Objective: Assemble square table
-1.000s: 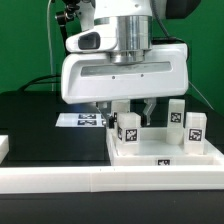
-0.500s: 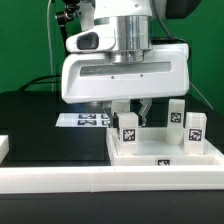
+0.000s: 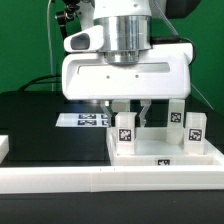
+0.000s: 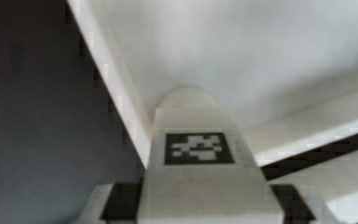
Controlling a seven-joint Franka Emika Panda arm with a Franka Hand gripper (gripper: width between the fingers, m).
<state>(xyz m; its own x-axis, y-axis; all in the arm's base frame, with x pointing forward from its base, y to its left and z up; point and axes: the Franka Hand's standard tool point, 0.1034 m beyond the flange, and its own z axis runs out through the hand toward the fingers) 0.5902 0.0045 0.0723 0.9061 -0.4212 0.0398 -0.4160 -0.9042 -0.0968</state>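
Note:
The square table's white top (image 3: 165, 157) lies flat at the exterior view's right, rim up. Four white leg blocks with tags stand on it: two at the left, one behind the other, and two at the right (image 3: 176, 113) (image 3: 194, 128). My gripper (image 3: 133, 108) hangs straight over the front left leg, one finger on each side of its upper end. In the wrist view that leg (image 4: 201, 140) runs up between the dark finger pads (image 4: 126, 205), which lie against its sides, so the gripper (image 4: 201, 206) is shut on it. The table top (image 4: 247, 50) lies beneath.
The marker board (image 3: 85, 120) lies on the black table behind the top, toward the exterior view's left. A long white rail (image 3: 90, 185) runs along the front. A small white piece (image 3: 4, 148) shows at the left edge.
The fingers have narrowed onto the front left leg's sides. The hand has stayed in place. The leg still stands on the top.

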